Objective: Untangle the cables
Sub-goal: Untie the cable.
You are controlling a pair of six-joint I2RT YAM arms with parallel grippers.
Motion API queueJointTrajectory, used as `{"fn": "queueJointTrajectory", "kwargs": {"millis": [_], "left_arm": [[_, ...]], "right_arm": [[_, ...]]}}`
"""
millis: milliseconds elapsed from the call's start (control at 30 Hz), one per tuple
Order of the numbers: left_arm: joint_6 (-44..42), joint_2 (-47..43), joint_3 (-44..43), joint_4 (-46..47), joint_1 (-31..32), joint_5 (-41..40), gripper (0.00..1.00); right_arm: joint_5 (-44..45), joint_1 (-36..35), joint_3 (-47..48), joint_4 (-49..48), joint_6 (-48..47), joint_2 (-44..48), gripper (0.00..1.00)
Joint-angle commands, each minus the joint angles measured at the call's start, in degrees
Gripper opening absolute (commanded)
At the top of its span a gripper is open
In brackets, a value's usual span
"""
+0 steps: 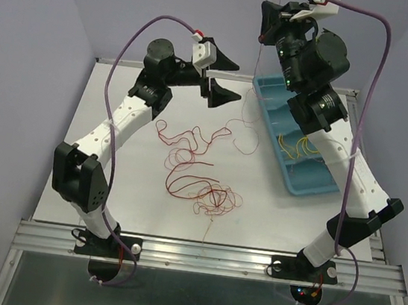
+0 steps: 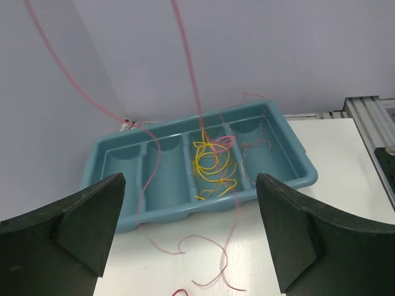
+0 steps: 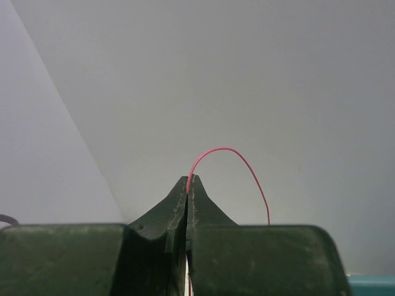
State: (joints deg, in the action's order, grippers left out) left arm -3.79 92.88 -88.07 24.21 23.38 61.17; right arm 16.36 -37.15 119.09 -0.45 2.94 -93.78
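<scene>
lower centre: a red tangle of cables (image 1: 196, 185) is left unsorted on the table (image 1: 136, 211). above it, the left tool (image 1: 228, 80) is held wide and empty. yellow strands (image 2: 213, 166) are laid in the teal tray (image 1: 305, 185). top right, one red strand (image 3: 228, 151) is pinched in the clenched right tool (image 3: 188, 185).

My left arm (image 1: 128, 116) and right arm (image 1: 355, 176) share white, hole-dotted links between chunky black joints, a thick purple cable (image 1: 113, 80) looping along each, matte black wedge-shaped fingers (image 2: 74, 222) and a white camera housing (image 1: 204, 51).
</scene>
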Motion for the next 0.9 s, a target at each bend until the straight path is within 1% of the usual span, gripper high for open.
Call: {"fn": "queueJointTrajectory", "kwargs": {"millis": [0, 133, 267, 333, 367, 400, 467, 500, 667, 767, 833, 867], "left_arm": [[2.39, 0.98, 1.67, 9.71, 2.72, 1.94, 0.99], [3.26, 4.06, 0.36, 12.18, 5.45, -0.78, 0.99], [6.07, 6.7, -1.84, 14.55, 6.24, -3.24, 0.99], [6.34, 7.57, -2.28, 15.17, 6.68, -6.57, 0.99], [6.95, 8.01, -3.06, 15.17, 7.2, -10.5, 0.99], [7.83, 9.15, -3.68, 14.99, 7.3, -12.8, 0.99], [10.02, 10.65, -6.04, 14.91, 7.21, -14.84, 0.99], [10.82, 11.96, -6.67, 14.73, 7.3, -15.46, 0.99], [13.54, 15.57, -11.23, 14.9, 7.56, -12.39, 0.99], [14.25, 17.33, -13.78, 14.56, 7.74, -12.48, 0.91], [13.11, 18.3, -14.58, 12.89, 7.74, -12.48, 0.7], [12.41, 18.47, -14.67, 12.19, 7.65, -12.3, 0.62]], "right_arm": [[-3.17, -0.21, -1.4, -3.24, 3.12, 1.05, 0.01], [-4.14, -0.12, -1.58, -3.86, 4.09, 0.88, 0.01], [-4.14, -0.12, -2.1, -4.39, 4.18, 0.79, 0.01], [-4.32, -0.21, -2.45, -4.56, 4.27, 0.96, 0.01], [-4.49, -0.12, -2.98, -4.74, 4.35, 1.05, 0.01], [-4.67, -0.12, -3.24, -4.91, 4.44, 1.23, 0.01], [-5.02, -0.21, -4.21, -5.52, 4.71, 1.75, 0.01], [-5.2, -0.29, -4.48, -5.62, 4.88, 1.93, 0.01], [-5.9, -0.21, -6.06, -6.41, 5.67, 2.99, 0.01], [-5.9, -0.29, -7.2, -7.19, 6.02, 3.95, 0.01], [-5.73, -0.21, -7.73, -7.55, 6.2, 4.57, 0.01], [-5.46, -0.21, -7.9, -7.64, 6.2, 4.74, 0.0]]}}
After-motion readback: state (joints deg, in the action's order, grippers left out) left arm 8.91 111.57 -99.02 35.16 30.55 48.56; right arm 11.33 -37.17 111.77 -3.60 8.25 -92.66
